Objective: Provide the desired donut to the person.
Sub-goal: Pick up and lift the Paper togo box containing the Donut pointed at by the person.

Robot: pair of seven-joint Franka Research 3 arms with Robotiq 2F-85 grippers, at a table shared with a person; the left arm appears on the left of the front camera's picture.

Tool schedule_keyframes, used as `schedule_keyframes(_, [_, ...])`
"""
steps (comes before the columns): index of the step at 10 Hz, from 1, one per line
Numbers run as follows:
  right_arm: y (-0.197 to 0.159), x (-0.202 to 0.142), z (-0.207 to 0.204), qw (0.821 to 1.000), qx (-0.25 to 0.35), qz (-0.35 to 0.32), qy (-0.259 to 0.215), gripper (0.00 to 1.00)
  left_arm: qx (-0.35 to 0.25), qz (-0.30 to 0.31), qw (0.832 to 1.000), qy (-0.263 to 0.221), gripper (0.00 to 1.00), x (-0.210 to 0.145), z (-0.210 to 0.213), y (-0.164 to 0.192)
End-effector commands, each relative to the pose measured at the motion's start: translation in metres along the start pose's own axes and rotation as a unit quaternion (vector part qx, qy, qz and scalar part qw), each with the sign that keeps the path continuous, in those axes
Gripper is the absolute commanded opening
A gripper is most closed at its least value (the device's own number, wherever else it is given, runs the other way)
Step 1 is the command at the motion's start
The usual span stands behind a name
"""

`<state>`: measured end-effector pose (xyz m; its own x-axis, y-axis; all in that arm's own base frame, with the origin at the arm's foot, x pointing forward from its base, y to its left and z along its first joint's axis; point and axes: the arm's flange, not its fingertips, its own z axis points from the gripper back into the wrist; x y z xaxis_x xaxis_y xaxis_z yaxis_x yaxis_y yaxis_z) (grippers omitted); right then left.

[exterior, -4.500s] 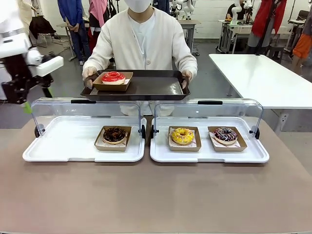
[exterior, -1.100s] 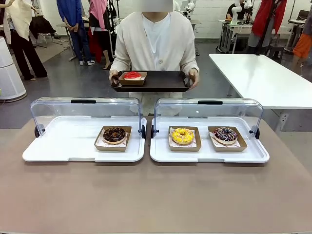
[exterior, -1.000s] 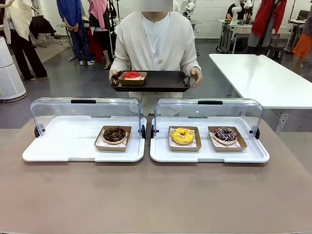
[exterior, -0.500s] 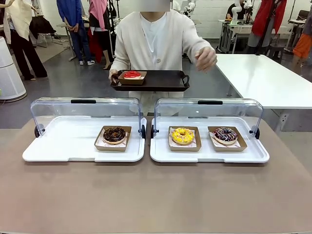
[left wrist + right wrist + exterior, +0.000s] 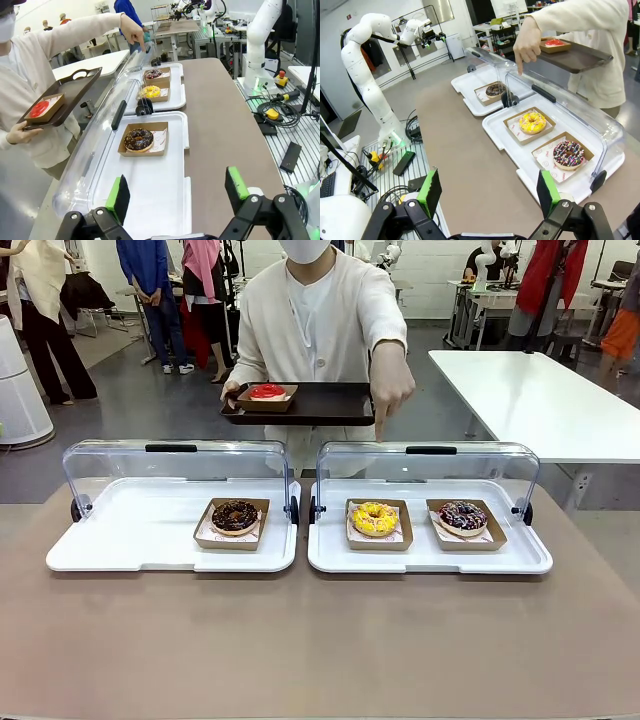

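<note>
landmark: yellow donut, lying in a brown paper tray on the right display tray.
person: stood across the surface, beyond the yellow donut.
person's pointing hand: held above and beyond the yellow donut, index finger aimed down toward it over the raised clear lid.
dark serving tray: carried on the person's other hand, beyond the yellow donut and higher.
red donut: sat in its paper tray on the dark serving tray, at the end toward the robot's left of the yellow donut.
chocolate donut: lay to the robot's left of the yellow donut, on the neighbouring left display tray.
sprinkled donut: lay just beside the yellow donut, on the robot's right, on the same tray.
left robot hand: open, green pads wide apart, nothing between them; well apart from the yellow donut, past the chocolate donut.
right robot hand: open and empty likewise; well apart from the yellow donut, past the sprinkled donut.
</note>
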<state>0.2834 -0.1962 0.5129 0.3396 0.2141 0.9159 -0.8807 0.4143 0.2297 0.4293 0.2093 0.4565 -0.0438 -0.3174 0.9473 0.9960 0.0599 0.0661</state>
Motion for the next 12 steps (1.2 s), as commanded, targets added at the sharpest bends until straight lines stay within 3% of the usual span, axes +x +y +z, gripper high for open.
schedule_keyframes(1, [-0.0003, -0.0007, -0.0011, 1.0, 0.002, 0.004, -0.009, 1.0, 0.002, -0.002, 1.0, 0.0, 1.0, 0.0005, 0.0017, -0.0009])
schedule_keyframes(12, [0.0, 0.0, 0.0, 1.0, 0.0, 0.0, 0.0, 1.0, 0.002, -0.002, 1.0, 0.0, 1.0, 0.0005, 0.0017, -0.0009])
